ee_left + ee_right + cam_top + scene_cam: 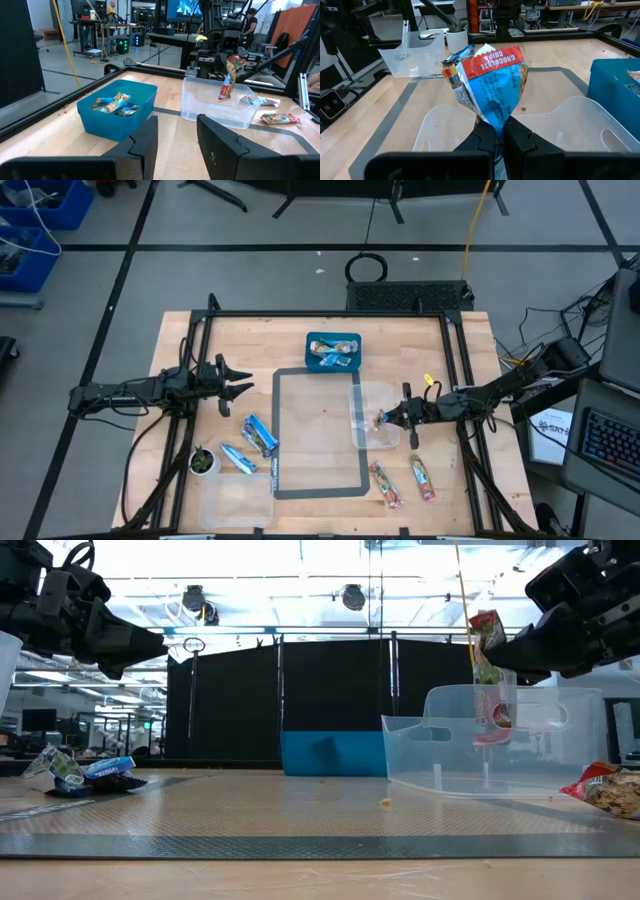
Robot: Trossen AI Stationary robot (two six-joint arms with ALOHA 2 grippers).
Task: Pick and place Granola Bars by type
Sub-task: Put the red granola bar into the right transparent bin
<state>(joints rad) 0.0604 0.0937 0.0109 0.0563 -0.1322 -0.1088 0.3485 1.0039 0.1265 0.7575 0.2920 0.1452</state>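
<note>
I think I am partway through the sorting. My right gripper [381,420] hangs over the clear bin [372,416], and its jaws are clamped tight on one end of a red-topped bar [487,670] that dangles straight down above the bin. It is not dropped in yet. The blue bin [333,352] at the far side of the surface [320,385] already has a few bars [114,104] in it, so that part is started. Still left on the surface are two blue bars [251,444] near the left side and two red bars [402,478] near the right side, just on the near side of the clear bin. My left gripper [240,379] waits up in the air over the left part of the surface, its jaws apart and holding nothing. Other things are close by: a small plant pot [203,462] sits just beside the blue bars, and a second clear tray [234,502] sits at the near edge. The pot could get in my way when I reach for those blue bars. A grey mat outline [318,491] lies in the middle. Nothing blocks the drop into the clear bin, as far as I can see.
</note>
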